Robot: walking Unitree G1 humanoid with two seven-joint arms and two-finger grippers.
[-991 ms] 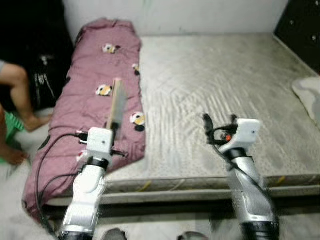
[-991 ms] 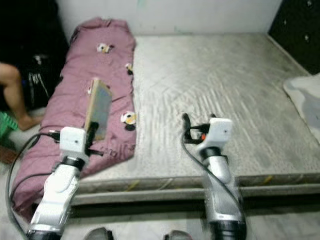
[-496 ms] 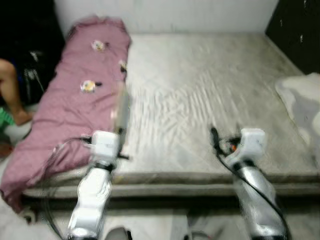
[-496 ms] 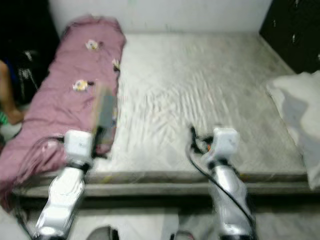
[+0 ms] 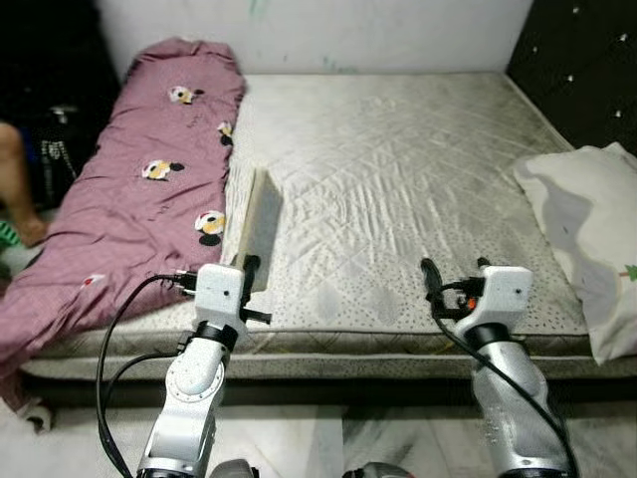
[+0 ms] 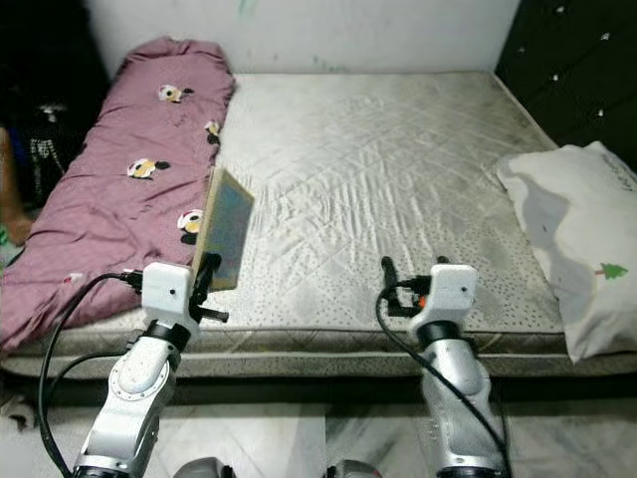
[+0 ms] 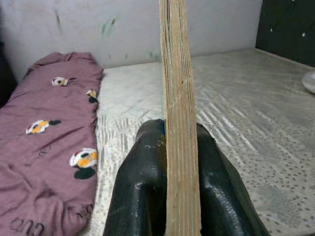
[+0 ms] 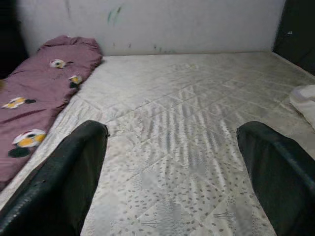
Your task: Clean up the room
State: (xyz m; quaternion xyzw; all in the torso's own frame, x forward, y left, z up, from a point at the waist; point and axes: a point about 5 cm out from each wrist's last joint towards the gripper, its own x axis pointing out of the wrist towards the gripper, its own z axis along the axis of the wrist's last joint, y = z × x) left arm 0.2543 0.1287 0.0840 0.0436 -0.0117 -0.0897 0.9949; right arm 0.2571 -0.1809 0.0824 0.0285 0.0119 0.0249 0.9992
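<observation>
Camera has swung right since 1 s ago, pillow (image 5: 582, 234) now in view. L gripper (image 6: 208, 267) pinches book (image 6: 225, 227) upright above its fingers, over mattress (image 5: 398, 169) edge. Book looks stiff, light; grip low edge. R gripper (image 5: 453, 274) spread, empty.

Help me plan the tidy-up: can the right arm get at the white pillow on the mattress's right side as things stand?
Probably yes: the right gripper is open and empty, and bare quilted mattress lies between it and the white pillow.
</observation>
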